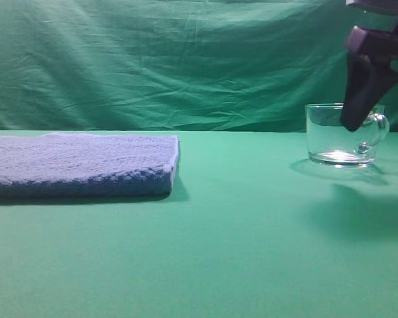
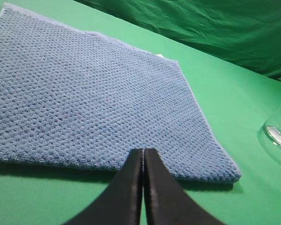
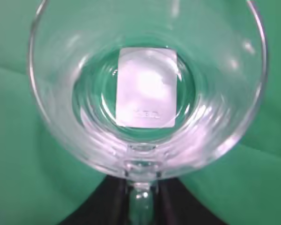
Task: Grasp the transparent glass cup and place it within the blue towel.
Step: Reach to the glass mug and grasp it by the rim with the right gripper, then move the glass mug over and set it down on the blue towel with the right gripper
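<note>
Handle of transparent glass cup [image 3: 141,197] sits between right fingers [image 3: 114,201], at 6 o'clock of rim; closure unclear, cannot tell. Squeeze handle squarely, lift straight, carry to blue towel [image 1: 79,164] at 9 o'clock. Left fingers [image 2: 131,187] clenched, idle.

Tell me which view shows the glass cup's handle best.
Exterior high: the transparent glass cup stands side-on, its loop handle outlined beside the right gripper. The right wrist view shows only the handle's top; the left wrist view shows only the cup's edge.
</note>
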`<state>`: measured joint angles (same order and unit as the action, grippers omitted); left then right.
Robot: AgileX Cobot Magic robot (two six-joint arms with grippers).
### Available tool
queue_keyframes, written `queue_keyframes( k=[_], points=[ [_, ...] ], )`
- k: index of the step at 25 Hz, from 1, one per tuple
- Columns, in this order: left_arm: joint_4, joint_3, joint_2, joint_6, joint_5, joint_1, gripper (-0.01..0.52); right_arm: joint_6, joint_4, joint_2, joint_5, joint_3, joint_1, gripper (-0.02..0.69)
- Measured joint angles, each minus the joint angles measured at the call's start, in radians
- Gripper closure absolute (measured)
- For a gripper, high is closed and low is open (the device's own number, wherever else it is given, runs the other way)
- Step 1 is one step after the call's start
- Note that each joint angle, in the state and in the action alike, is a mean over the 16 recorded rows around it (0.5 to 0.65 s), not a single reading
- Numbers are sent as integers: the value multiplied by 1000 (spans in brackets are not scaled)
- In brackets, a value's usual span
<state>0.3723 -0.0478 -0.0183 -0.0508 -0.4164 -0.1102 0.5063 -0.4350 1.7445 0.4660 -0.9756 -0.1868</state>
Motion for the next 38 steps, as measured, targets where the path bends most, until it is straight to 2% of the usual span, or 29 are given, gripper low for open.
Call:
queue_keyframes(
  k=[5, 9, 20, 26, 31, 34, 38],
  points=[
    [0, 0, 0, 0, 0, 0, 514, 2, -24, 20, 58, -66, -8, 528],
    [0, 0, 0, 0, 0, 0, 514, 4, -50, 17, 116, -132, -42, 562],
    [0, 0, 0, 0, 0, 0, 514, 22, -105, 87, 211, -393, -300, 562],
    [0, 0, 0, 0, 0, 0, 514, 31, -85, 243, 215, -600, -445, 562],
    [0, 0, 0, 0, 0, 0, 514, 34, -41, 404, 219, -783, -514, 562],
    [0, 0, 0, 0, 0, 0, 514, 37, -12, 482, 218, -866, -535, 533],
    [0, 0, 0, 0, 0, 0, 514, 43, 25, 559, 218, -949, -553, 430]
  ],
)
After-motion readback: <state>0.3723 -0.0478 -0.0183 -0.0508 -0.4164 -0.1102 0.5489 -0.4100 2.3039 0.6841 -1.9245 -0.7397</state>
